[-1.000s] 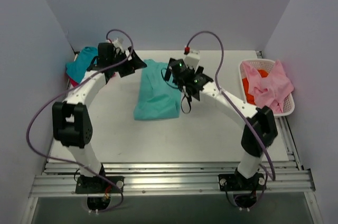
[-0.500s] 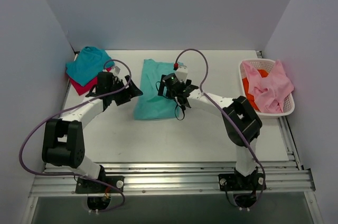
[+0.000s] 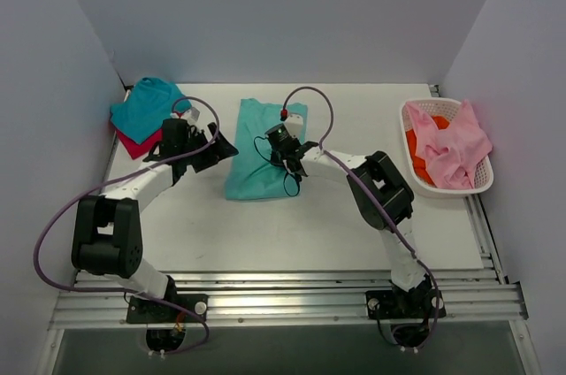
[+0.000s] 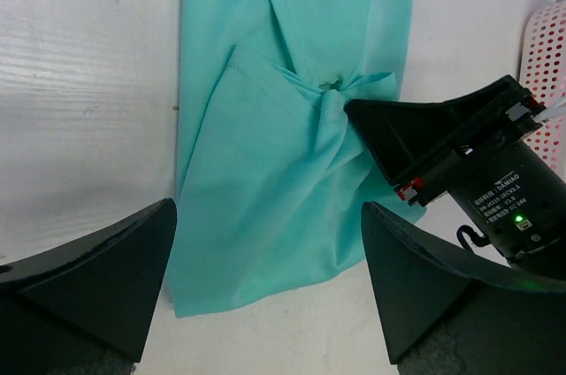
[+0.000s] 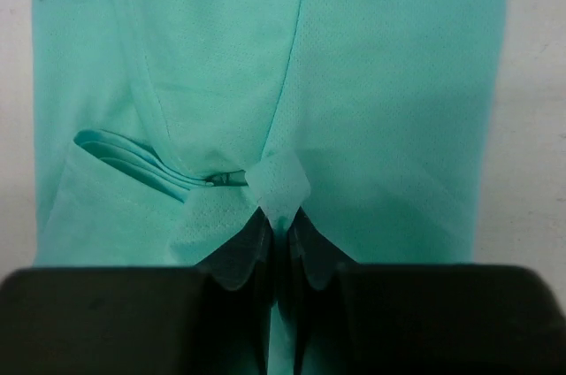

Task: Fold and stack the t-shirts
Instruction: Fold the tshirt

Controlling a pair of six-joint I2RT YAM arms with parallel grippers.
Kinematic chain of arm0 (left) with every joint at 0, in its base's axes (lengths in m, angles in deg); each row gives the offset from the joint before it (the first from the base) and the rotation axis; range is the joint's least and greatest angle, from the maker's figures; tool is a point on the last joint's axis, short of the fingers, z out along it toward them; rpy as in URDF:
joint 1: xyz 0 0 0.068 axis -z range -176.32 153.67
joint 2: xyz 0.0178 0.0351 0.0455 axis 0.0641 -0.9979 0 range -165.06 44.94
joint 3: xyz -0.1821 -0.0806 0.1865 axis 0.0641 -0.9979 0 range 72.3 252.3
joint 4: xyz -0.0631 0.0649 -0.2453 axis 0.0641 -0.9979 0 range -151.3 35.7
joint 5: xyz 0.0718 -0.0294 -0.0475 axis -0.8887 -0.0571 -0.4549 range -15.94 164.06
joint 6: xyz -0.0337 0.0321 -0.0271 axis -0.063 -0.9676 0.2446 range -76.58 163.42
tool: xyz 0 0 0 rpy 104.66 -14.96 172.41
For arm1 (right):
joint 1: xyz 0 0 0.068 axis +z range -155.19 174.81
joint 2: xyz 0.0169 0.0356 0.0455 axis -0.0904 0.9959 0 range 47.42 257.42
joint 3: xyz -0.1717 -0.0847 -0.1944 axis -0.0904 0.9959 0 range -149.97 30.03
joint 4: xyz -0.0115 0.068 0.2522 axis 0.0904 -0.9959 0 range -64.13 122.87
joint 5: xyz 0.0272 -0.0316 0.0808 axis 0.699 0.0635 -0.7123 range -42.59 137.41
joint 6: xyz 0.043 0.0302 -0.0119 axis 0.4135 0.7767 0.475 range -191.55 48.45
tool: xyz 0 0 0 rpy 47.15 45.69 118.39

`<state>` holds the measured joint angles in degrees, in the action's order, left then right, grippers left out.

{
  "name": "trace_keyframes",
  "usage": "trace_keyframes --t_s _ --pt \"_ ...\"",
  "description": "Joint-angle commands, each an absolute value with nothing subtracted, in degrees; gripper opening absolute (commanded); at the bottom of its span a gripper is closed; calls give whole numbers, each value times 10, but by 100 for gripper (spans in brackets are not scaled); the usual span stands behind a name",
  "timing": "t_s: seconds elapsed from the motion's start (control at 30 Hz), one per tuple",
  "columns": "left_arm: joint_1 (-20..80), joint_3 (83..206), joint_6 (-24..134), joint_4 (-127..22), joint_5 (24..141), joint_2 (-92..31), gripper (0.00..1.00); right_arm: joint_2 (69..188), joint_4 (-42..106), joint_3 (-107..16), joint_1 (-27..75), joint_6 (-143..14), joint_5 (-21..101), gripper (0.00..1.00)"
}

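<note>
Mint-green t-shirt (image 3: 255, 167) lies lengthwise, far to near; right gripper (image 5: 281, 216) is pinched onto a mid-shirt fold, left gripper (image 4: 265, 282) wide open, empty, just left of it.

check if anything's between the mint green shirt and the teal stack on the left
The open left hand and its arm sit between the mint-green t-shirt and the teal t-shirt at far left. Nothing separates the right hand from the cloth it pinches.

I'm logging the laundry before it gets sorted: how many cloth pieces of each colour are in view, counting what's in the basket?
mint shirt: 1
teal shirt: 1
red shirt: 1
pink cloth: 1
orange cloth: 1
Total: 5
</note>
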<state>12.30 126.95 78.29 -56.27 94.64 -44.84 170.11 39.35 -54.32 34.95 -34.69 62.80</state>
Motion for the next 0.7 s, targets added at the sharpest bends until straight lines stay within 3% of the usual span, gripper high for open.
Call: trace_keyframes --t_s 0.0,0.67 --pt "117 1267 770 -523 949 -460 94 1695 391 -563 345 -343 637 0" --pt "117 1262 772 -505 952 -479 94 1562 352 -485 314 -349 741 0"
